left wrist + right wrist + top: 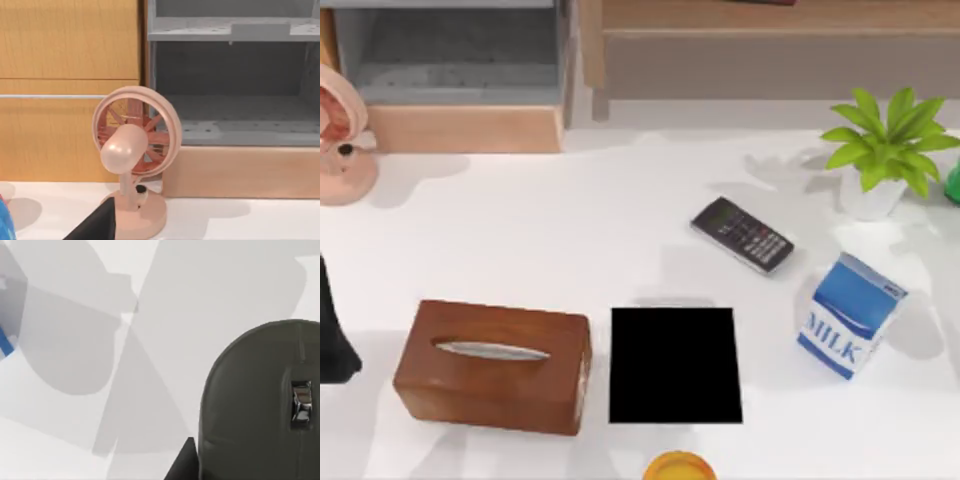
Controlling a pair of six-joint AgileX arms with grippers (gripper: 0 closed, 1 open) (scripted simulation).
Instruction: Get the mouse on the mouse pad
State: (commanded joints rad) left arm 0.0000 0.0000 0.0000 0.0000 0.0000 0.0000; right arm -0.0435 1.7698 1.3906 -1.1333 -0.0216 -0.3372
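The blue and white carton (850, 315) is showing the word "MILK" in blue capitals on its white part; the keys of the black keypad device (742, 234) are bearing marks too small for reading

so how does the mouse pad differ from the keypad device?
The mouse pad is a plain black rectangle with a bare top; the keypad device is dark with rows of buttons and a screen area. The mouse pad is much larger. The mouse pad sits square to the table edge at the front; the keypad device lies angled, farther back and to the right. Both lie flat on the white table.
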